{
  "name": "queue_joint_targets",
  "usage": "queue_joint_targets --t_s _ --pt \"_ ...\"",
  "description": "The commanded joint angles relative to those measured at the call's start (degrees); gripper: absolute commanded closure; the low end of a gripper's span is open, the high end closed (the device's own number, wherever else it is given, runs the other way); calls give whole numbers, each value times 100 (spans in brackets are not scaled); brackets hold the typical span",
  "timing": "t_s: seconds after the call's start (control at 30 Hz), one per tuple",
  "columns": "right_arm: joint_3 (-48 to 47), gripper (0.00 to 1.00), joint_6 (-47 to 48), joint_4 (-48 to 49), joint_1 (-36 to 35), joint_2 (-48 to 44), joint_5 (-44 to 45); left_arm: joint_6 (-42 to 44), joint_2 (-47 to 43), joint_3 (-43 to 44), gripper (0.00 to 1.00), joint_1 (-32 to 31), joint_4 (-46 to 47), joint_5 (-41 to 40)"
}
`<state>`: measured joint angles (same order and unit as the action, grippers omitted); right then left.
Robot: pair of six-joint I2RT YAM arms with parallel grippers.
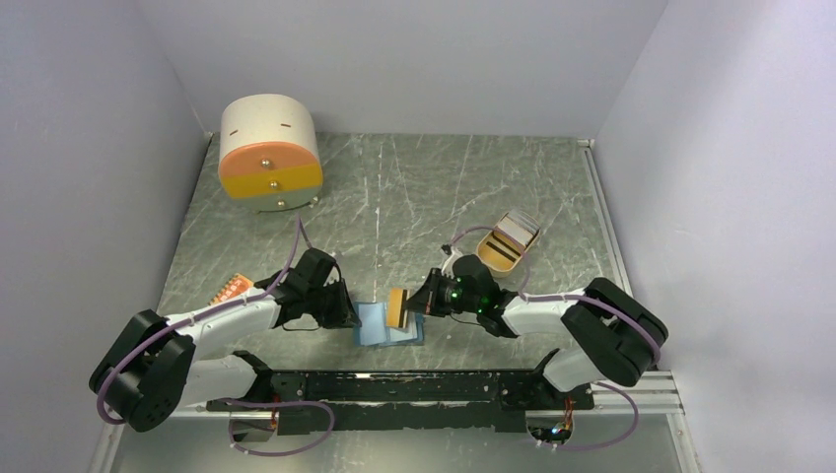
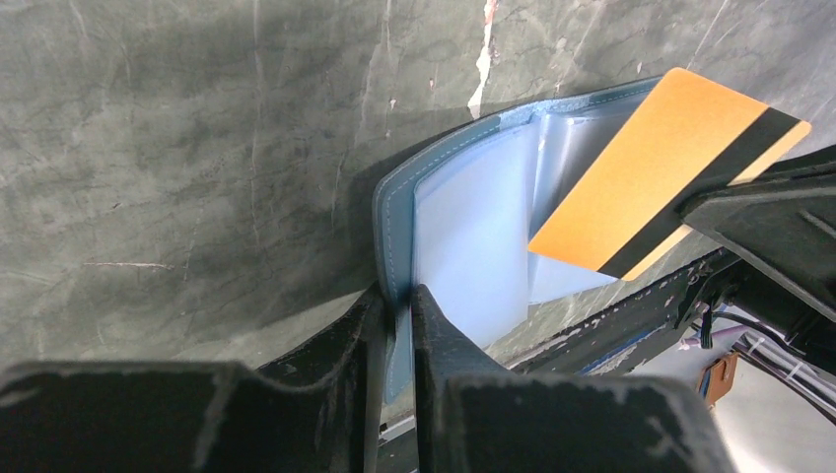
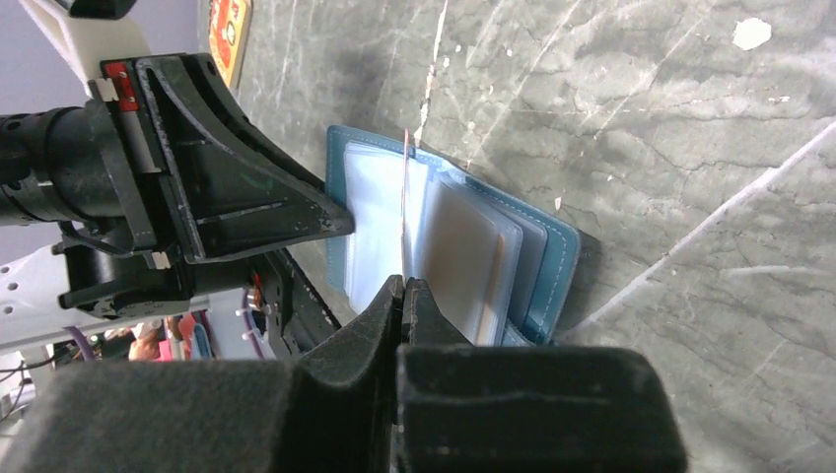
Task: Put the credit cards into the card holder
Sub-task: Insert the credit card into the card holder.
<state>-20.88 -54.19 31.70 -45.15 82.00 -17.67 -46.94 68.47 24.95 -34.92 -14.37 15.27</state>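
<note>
Our left claw [image 2: 397, 301] pinches the card holder [image 2: 463, 227]; its camera sees flat-on the orange card [image 2: 641, 187], edge-on from our right claw [image 3: 404, 288] clamping it.

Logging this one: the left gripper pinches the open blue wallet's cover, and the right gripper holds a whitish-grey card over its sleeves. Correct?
Not quite: the card in the right gripper is orange with a dark stripe, not whitish-grey, as the left wrist view shows. The left gripper does pinch the cover of the open wallet.
</note>
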Motion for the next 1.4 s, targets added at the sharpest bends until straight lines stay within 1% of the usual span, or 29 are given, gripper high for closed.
queue_joint_targets --t_s 0.0,0.33,0.5,0.63,0.87,1.37 --pt "21 100 14 261 -48 214 -166 62 -25 -80 81 33 151 108" --pt "204 100 -359 1123 -67 604 -531 89 -189 -111 80 30 189 197" --pt "408 100 -673 1663 -62 759 -629 105 -208 -103 82 34 146 140" --pt "477 100 -730 1742 -66 744 -572 88 -169 -121 83 34 159 132" --pt "521 100 -691 1486 -69 501 -336 98 -199 -156 83 30 122 75" --pt "659 100 -1003 2063 -66 757 -385 89 -227 -156 83 38 108 46"
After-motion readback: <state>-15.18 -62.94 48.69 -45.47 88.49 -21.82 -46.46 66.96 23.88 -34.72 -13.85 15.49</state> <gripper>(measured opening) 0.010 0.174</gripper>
